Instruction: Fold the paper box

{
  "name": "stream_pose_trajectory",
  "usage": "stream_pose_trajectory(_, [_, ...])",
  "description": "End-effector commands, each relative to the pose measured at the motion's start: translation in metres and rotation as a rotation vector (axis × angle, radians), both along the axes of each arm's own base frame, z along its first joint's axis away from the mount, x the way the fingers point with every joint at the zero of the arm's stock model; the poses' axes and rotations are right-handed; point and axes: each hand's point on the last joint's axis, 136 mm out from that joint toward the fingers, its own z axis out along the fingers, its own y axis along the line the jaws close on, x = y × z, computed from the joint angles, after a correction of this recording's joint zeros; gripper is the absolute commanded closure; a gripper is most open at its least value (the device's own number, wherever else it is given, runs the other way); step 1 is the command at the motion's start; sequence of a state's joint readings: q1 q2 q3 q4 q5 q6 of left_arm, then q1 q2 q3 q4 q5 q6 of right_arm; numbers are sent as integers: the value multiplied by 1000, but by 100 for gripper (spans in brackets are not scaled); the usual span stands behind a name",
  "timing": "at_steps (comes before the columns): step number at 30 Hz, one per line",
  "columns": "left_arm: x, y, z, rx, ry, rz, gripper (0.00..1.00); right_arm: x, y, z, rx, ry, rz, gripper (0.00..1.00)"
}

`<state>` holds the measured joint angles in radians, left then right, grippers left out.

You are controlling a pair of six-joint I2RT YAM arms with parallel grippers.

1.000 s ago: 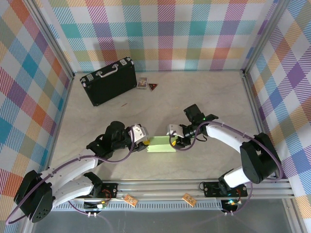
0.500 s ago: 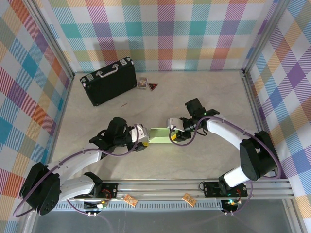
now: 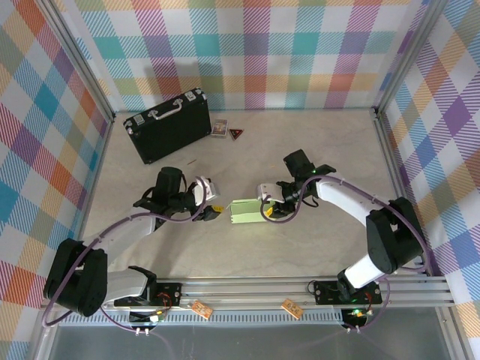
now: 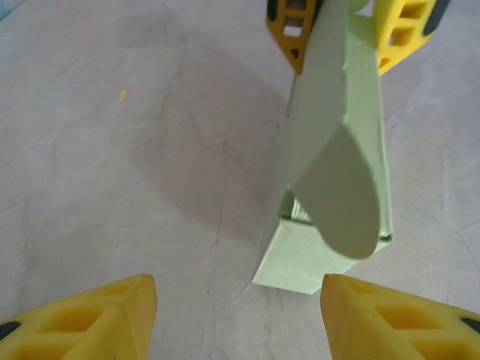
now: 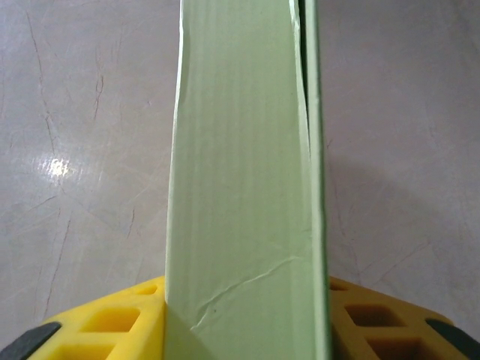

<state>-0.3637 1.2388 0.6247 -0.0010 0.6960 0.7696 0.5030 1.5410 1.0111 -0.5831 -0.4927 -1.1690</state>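
Your left claw [image 3: 211, 213] has backed off the paper box [image 3: 247, 211], wide and empty; your right claw [image 3: 265, 205] grips it, flap untucked.

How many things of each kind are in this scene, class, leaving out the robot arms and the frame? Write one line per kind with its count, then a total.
black case: 1
green paper box: 1
small rectangular card: 1
small dark triangle: 1
Total: 4
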Motion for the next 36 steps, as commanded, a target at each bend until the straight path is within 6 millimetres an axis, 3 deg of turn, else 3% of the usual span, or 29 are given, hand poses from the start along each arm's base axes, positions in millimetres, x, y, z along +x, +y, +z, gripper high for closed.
stream_pose_trajectory(1, [-10,-8,15,-32,-34,-118,41,-10,3,4,39,33,49,58])
stream_pose_trajectory(15, [-32,-28,21,-81,30,-319,45,-12,6,4,56,56,61,58])
stream_pose_trajectory(25, [-31,-45,16,-56,27,-350,45,-14,7,5,63,65,65,58])
stream_pose_trajectory(30, [-37,-58,24,-79,17,-383,48,-16,9,5,68,73,71,59])
stream_pose_trajectory(36, [-29,-60,15,-48,33,-358,54,-17,9,4,65,83,75,59])
